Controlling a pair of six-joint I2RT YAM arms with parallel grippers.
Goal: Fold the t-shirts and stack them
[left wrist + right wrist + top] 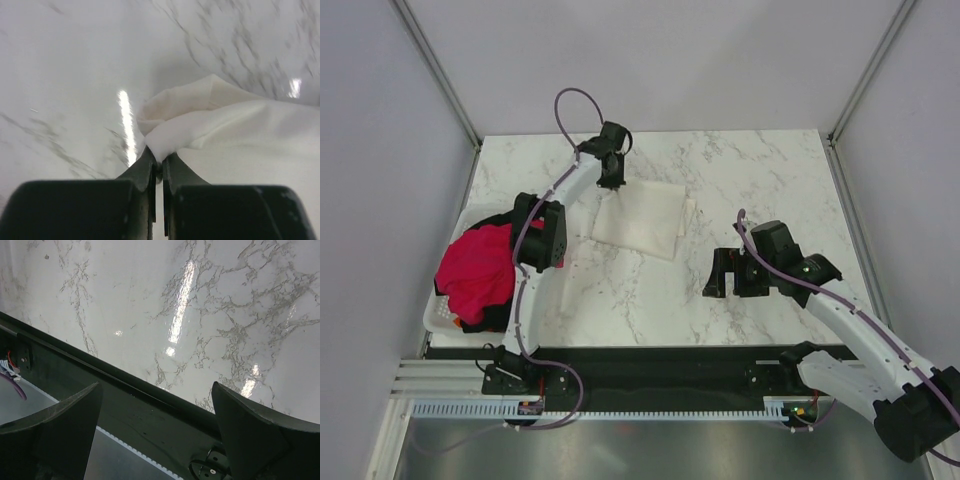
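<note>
A white t-shirt [642, 220] lies folded into a rough rectangle on the marble table, left of centre. My left gripper [611, 182] is at its far left corner, shut on a pinch of the white cloth [200, 130], with the jaws closed tight around the fold. The red-pink t-shirt [475, 272] is bunched in the white basket [438, 318] at the left edge, with a black shirt [485, 322] showing under it. My right gripper [732, 272] is open and empty over bare table to the right; its fingers [255, 430] stand wide apart.
The basket sits at the table's left front corner beside my left arm's base. A black rail [150, 410] runs along the table's near edge. Grey walls and metal posts enclose the table on three sides.
</note>
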